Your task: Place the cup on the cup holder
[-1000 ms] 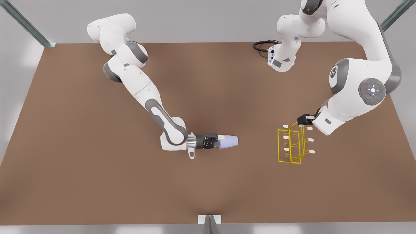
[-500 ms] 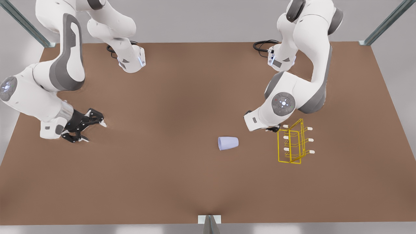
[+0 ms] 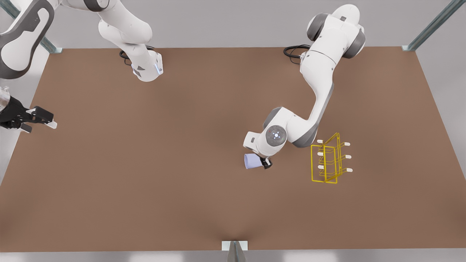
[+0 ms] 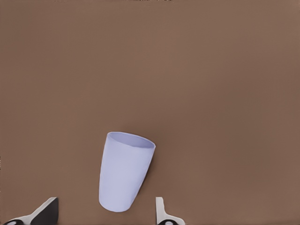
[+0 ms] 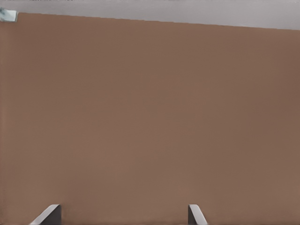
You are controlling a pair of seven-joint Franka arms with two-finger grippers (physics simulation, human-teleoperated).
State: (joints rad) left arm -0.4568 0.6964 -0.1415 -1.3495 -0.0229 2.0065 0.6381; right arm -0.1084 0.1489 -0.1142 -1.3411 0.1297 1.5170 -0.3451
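Near the table's [image 3: 145, 203] centre, the cup [image 3: 252, 161] lies on its side, mouth toward 9 o'clock in the front view. The left gripper [image 3: 263, 163] hangs right over the cup's base, fingers [image 4: 161, 213] spread wide either side and gripping nothing. At 3 o'clock from the cup, apart from it, stands the cup holder [image 3: 328, 158]. Far off at 9 o'clock, the right gripper [image 3: 38, 120] waits at the table's edge, open and empty.
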